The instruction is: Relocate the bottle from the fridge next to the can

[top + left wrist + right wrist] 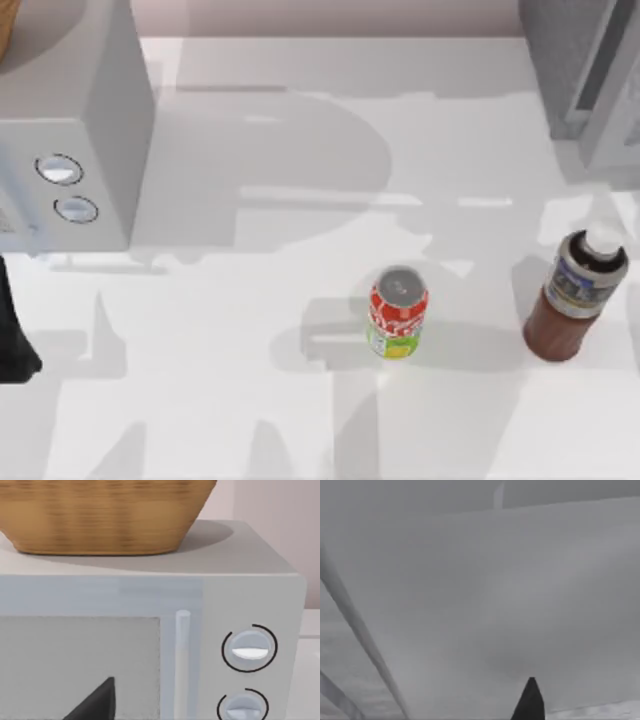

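The white table [300, 400] carried a light-grey knobbed box [70, 150] at its left and the fridge [590, 70] at its far right corner. My bottle [570, 295] stood upright on the table just in front of the fridge, well to the right of the can [398, 312], a clear gap between them. My right arm looked nearer to it, facing the fridge's grey panel. I could not tell how wide either hand stood, and neither held anything I could see.
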